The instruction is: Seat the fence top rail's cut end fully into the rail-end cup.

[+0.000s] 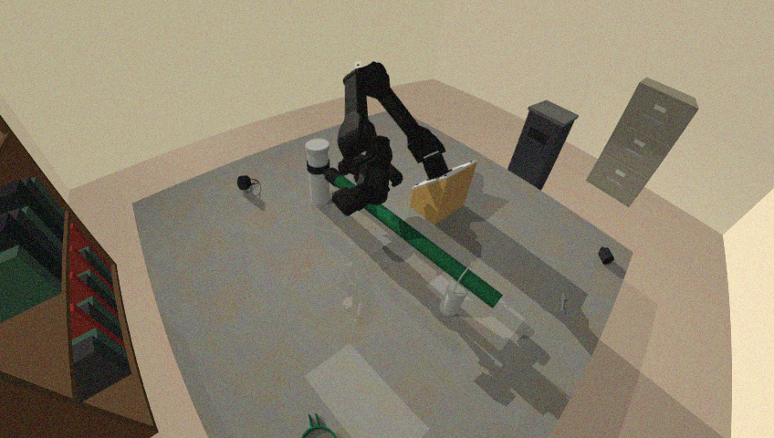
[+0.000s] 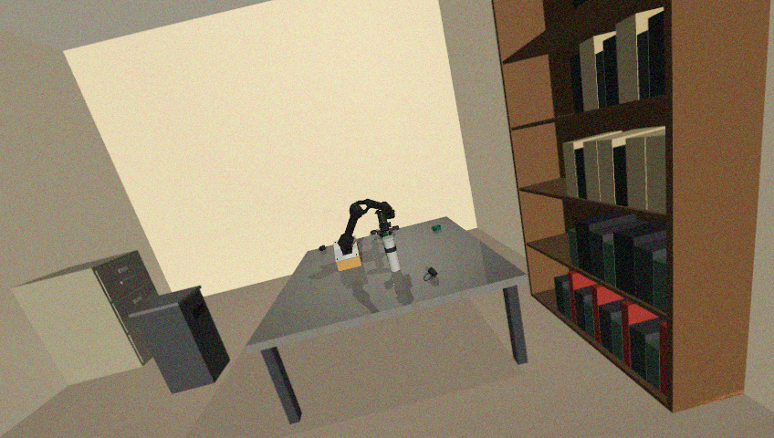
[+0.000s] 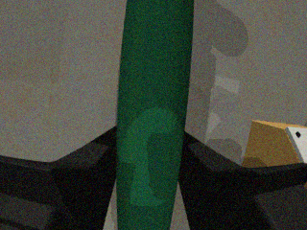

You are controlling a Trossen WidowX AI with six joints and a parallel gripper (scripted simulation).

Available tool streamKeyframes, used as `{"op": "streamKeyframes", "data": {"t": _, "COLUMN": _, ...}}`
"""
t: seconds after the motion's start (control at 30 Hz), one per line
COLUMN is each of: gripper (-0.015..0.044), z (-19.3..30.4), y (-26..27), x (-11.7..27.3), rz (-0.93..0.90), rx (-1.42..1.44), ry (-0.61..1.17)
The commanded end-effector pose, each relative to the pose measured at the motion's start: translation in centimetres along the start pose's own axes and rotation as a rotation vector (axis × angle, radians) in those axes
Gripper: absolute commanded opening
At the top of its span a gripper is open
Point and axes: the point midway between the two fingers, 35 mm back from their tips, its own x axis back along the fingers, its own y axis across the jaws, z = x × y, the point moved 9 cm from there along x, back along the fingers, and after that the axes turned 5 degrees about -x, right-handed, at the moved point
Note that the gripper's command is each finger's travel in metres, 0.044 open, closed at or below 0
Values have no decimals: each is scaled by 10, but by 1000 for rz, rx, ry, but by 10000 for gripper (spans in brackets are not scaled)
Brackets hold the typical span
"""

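The long green rail (image 1: 429, 249) (image 3: 154, 72) slopes over the table. Its near end stands by the small white post (image 1: 452, 304), whose thin wire loop goes around the rail. The big white post (image 1: 319, 190) (image 2: 392, 261) stands upright with its black brace band (image 1: 318, 167) (image 2: 390, 250) a little below the cap. The black rail-end cup (image 1: 331, 173) is on the band's side facing the rail. The rail's far end meets the cup's mouth; how deep it sits cannot be told. My gripper (image 3: 148, 130) is shut on the rail, a short way from the cup, one finger on each side.
The arm's base sits on an orange block (image 1: 444, 198) (image 2: 349, 264) beside the rail. A black ringed fitting (image 1: 244, 182) (image 2: 432, 271) lies beyond the big post. A black cup-like piece (image 1: 605, 255), a small pale fitting (image 1: 563, 302) and a green piece (image 1: 319, 432) lie farther off.
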Motion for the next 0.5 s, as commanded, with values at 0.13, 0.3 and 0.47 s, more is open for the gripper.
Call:
{"op": "streamKeyframes", "data": {"t": 0.13, "gripper": 158, "z": 0, "y": 0, "x": 0, "rz": -2, "rx": -2, "ry": 0}}
{"op": "streamKeyframes", "data": {"t": 0.3, "gripper": 289, "z": 2, "y": 0, "x": 3, "rz": -2, "rx": -1, "ry": 1}}
{"op": "streamKeyframes", "data": {"t": 0.47, "gripper": 420, "z": 10, "y": 0, "x": 18, "rz": -3, "rx": 0, "ry": 5}}
